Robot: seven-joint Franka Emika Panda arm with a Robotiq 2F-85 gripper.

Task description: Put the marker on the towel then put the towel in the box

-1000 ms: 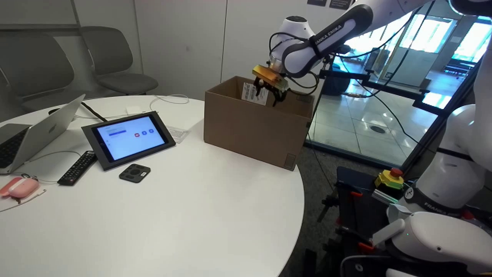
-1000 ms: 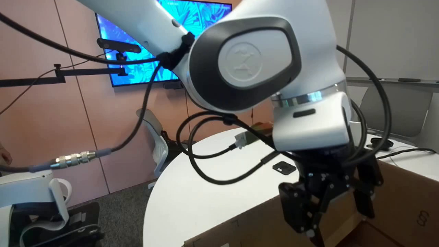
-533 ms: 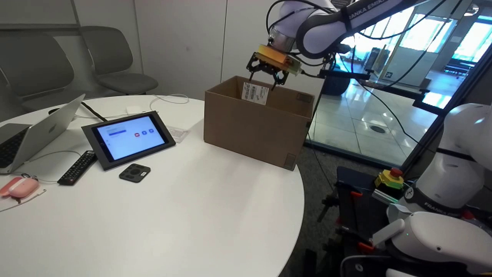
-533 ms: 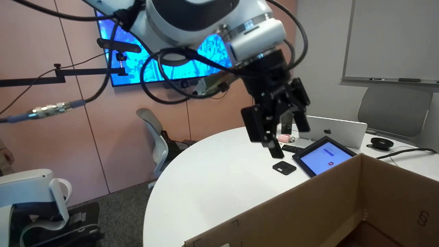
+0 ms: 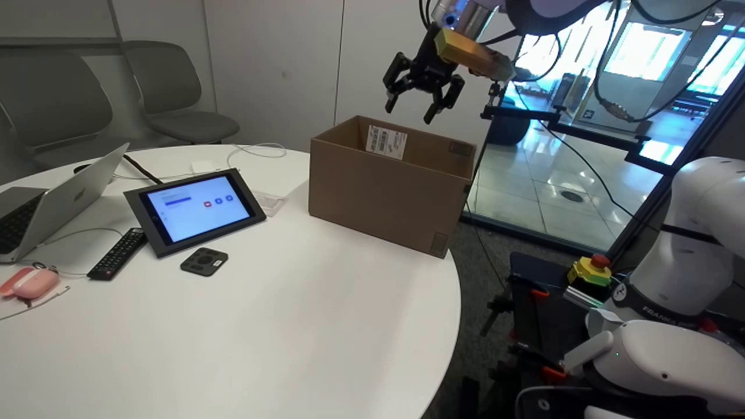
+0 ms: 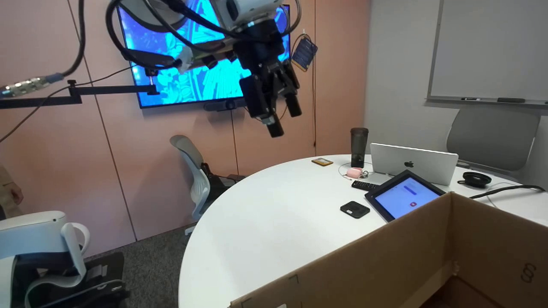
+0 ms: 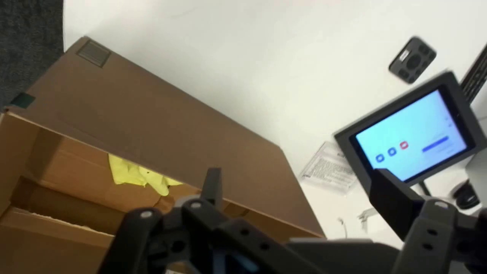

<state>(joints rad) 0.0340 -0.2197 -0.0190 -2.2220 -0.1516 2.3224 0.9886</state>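
1 gripper [image 5: 410,113], jaws apart. Below them, 1 box [image 5: 384,195] held 1 yellow cloth [image 7: 129,174], presumably towel. Retreat likely needed generous box clearance.

Office meeting room by the look of it, whiteboard [image 6: 492,51], big wall screen [image 6: 218,83], round white table [image 6: 257,239], laptop [image 6: 396,159] near its far edge, grey chair [image 6: 494,137] beyond

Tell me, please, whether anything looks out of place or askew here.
Yes: the box sits with one corner right by the edge of the table, perhaps overhanging, which looks precarious. Nothing looks spilled.
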